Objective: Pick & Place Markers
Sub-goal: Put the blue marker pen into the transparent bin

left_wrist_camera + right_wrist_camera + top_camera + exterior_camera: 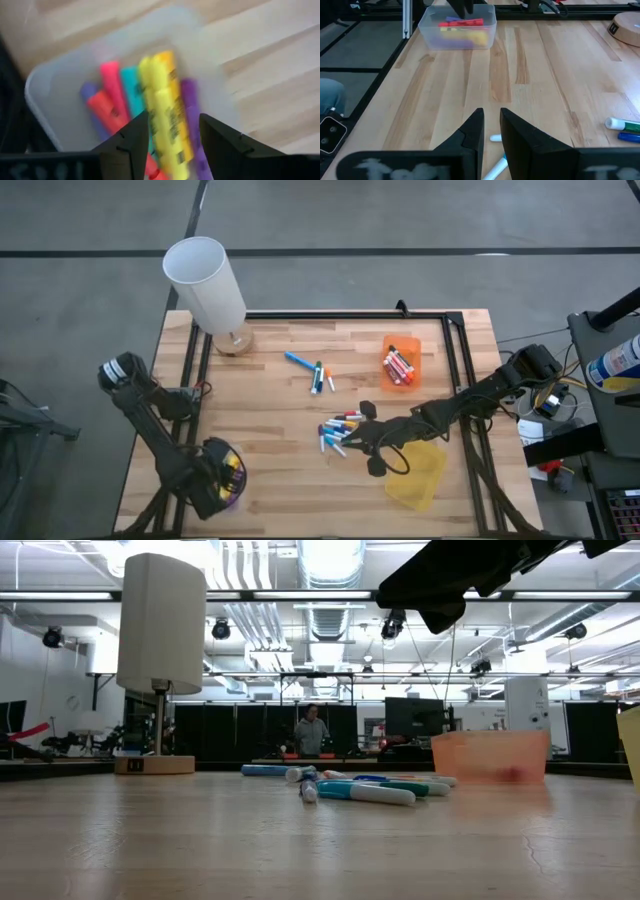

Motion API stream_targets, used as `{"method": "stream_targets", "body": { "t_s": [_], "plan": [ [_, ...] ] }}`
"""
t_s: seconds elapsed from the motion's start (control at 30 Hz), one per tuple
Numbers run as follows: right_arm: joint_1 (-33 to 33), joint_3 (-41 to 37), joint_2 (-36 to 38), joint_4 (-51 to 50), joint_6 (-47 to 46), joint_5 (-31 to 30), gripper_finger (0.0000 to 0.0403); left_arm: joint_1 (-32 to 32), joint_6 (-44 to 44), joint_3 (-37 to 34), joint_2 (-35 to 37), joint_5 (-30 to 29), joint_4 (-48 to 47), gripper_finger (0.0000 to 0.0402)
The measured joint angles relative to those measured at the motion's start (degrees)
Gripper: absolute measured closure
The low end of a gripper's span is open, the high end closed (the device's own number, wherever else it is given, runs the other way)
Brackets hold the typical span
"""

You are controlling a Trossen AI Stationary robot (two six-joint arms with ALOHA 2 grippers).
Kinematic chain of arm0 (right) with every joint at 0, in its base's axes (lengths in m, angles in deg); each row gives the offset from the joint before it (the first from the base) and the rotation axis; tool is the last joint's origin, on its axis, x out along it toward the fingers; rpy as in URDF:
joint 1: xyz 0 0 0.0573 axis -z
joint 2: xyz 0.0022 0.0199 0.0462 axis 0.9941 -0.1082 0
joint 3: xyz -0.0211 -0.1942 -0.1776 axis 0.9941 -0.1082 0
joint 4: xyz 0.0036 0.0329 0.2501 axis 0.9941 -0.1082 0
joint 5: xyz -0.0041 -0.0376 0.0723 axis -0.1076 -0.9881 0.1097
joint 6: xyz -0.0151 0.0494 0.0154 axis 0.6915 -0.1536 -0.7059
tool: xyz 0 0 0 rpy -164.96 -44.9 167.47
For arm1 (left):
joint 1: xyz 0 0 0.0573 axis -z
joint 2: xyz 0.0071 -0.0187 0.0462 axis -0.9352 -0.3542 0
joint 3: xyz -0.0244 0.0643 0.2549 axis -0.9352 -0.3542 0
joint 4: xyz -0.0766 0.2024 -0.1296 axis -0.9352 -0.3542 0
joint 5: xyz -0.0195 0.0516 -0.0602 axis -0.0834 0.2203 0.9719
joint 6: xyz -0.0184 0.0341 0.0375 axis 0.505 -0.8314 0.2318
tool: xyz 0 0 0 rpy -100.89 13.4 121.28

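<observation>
On the wooden worktop (pixel 280 390), the left gripper (pixel 170 135) hangs with fingers spread and empty over the clear bin (pixel 457 27) of markers (pixel 162 110) at the near left corner. The right gripper (pixel 368 442), fingers narrowly parted and holding nothing, sits by the loose markers (pixel 338 430) mid-worktop (more lie in the orange bin (pixel 400 362)).

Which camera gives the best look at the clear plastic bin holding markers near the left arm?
Left wrist view: the clear plastic bin fills it, markers visible. Right wrist shows it far off; high view mostly hides it under the arm; low view misses it.
</observation>
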Motion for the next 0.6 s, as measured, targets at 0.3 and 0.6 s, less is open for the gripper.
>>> {"method": "stream_targets", "body": {
  "t_s": [0.3,0.6],
  "plan": [
    [0.0,0.0,0.0,0.1,0.0,0.0,0.0346,-4.8,-14.6,0.0,7.9,-18.1,0.0,0.0236],
    [0.0,0.0,0.0,0.1,0.1,0.0,0.0346,-22.6,-51.4,0.0,11.7,-18.9,7.1,0.0236]
  ]
}}
